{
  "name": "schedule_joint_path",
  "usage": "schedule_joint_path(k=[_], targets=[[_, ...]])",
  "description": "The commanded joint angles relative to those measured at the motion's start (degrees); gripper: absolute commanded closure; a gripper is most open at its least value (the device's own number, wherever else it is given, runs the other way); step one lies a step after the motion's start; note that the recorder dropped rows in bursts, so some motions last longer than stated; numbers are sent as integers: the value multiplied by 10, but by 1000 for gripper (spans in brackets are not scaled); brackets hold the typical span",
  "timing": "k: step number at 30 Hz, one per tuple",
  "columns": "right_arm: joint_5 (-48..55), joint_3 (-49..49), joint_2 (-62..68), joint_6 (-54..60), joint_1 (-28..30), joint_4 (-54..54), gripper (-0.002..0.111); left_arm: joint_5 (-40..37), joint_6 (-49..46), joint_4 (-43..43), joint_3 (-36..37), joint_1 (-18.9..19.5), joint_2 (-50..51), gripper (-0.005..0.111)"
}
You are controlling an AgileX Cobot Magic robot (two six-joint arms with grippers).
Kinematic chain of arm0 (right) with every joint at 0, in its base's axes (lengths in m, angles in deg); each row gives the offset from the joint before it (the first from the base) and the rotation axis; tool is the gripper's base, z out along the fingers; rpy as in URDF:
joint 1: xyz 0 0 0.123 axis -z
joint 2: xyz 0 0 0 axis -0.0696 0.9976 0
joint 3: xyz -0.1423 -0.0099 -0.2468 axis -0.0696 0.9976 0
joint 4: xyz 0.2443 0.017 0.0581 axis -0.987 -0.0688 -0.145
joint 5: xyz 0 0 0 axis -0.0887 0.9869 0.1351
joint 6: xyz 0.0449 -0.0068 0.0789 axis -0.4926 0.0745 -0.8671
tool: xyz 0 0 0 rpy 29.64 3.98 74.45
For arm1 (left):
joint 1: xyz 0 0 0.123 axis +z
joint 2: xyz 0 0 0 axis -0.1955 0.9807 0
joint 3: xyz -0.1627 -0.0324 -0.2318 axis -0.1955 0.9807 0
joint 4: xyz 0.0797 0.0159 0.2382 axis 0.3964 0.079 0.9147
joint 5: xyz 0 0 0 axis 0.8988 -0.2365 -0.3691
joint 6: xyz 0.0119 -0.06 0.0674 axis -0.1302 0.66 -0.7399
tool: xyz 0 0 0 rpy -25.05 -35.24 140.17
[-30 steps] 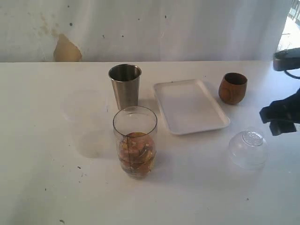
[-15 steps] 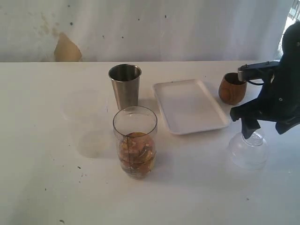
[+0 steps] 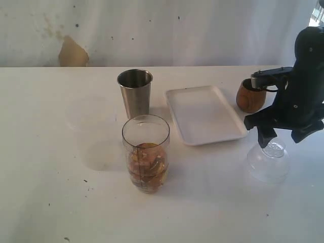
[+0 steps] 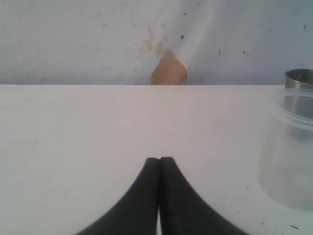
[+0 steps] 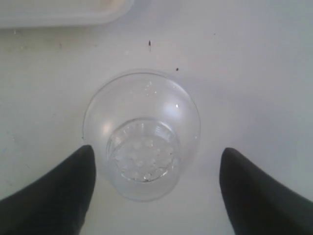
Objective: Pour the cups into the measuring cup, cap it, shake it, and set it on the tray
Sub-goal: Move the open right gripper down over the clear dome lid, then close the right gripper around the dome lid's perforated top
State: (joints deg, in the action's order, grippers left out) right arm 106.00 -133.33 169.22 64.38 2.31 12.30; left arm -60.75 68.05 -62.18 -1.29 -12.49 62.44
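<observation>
The measuring cup [image 3: 146, 153] stands at the front centre, holding brownish contents in its lower half. Behind it is the steel tumbler [image 3: 135, 92], whose rim also shows in the left wrist view [image 4: 299, 78]. The white tray [image 3: 205, 114] lies to their right, and one corner of the tray [image 5: 63, 14] shows in the right wrist view. The wooden cup [image 3: 249, 96] stands past the tray, partly behind my right arm. My right gripper [image 3: 277, 137] [image 5: 156, 154] hangs open just above the clear domed lid [image 3: 268, 161] [image 5: 142, 134], a finger on each side, not touching. My left gripper [image 4: 159, 159] is shut and empty.
A faint translucent cup [image 3: 93, 115] [image 4: 291, 152] stands left of the steel tumbler, near my left gripper. The wall behind the table has a tan torn patch [image 3: 72, 53].
My right arm has swung in from the right edge and come down over the domed lid. The cups, tray and left gripper have not moved.
</observation>
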Motion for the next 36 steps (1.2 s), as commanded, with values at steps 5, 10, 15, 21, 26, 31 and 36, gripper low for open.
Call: schedule_joint_path(k=[5, 10, 15, 21, 26, 31, 36], targets=[[-6, 5, 15, 4, -1, 0, 43, 0, 2, -3, 3, -1, -2, 107], [-11, 4, 21, 4, -1, 0, 43, 0, 2, -3, 3, -1, -2, 107], [-11, 4, 23, 4, -1, 0, 49, 0, 2, -3, 3, -1, -2, 107], [-10, 4, 39, 6, -1, -14, 64, 0, 2, -3, 3, -1, -2, 107], [6, 4, 42, 6, -1, -16, 97, 0, 2, -3, 3, -1, -2, 107], [42, 4, 26, 12, -1, -17, 108, 0, 2, -3, 3, -1, -2, 107], [75, -4, -6, 19, -1, -28, 108, 0, 2, -3, 3, -1, -2, 107]])
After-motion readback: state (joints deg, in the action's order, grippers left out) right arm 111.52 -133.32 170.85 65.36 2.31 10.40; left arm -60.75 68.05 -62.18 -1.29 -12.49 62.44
